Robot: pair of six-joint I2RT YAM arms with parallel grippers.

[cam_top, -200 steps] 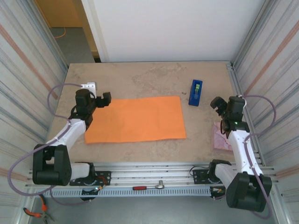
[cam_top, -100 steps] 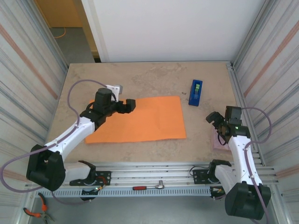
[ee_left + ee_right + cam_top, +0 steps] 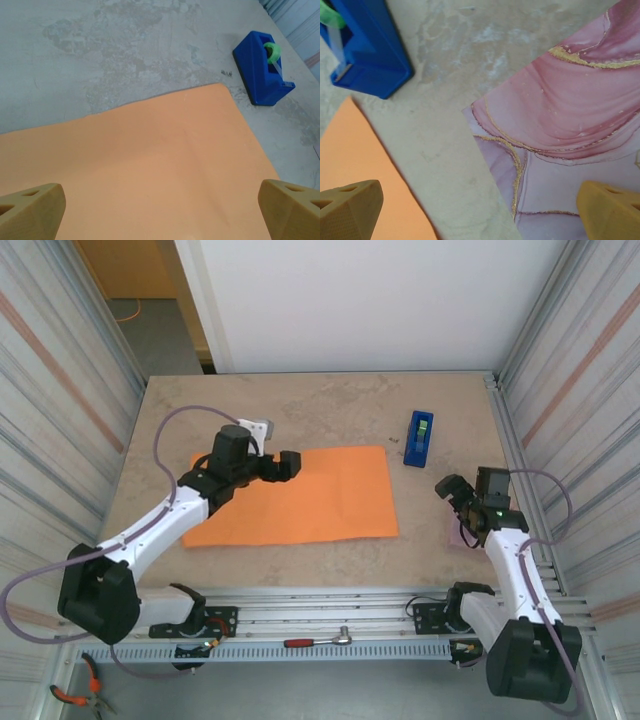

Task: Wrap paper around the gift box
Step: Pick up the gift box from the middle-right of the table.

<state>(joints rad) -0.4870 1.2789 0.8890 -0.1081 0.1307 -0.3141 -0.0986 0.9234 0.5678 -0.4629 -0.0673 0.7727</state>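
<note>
**Q:** Where does the paper [image 3: 310,502] lie?
**A:** Flat at mid-table [image 3: 330,405]. The left gripper [image 3: 283,466] hovers over its 11 o'clock edge, jaws spread wide, holding nothing.

**Q:** And the box [image 3: 570,115]?
**A:** Pink-marbled, at 4 o'clock from the paper and apart from it. The right gripper [image 3: 448,490] hangs over its far left corner, released. A blue dispenser [image 3: 419,438] stands at 2 o'clock.

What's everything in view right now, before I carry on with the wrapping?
paper: one, orange, flat mid-table.
tape dispenser: one, blue, beyond the paper's far right corner.
pink marbled flat item: one, gold-veined, table's right edge; possibly the gift box.
ratchet: one, red handle, on the near rail.
pliers: one, red handles, lower left, below the table.
left claw: open, over the paper.
right claw: open, over the marbled item's edge.
</note>
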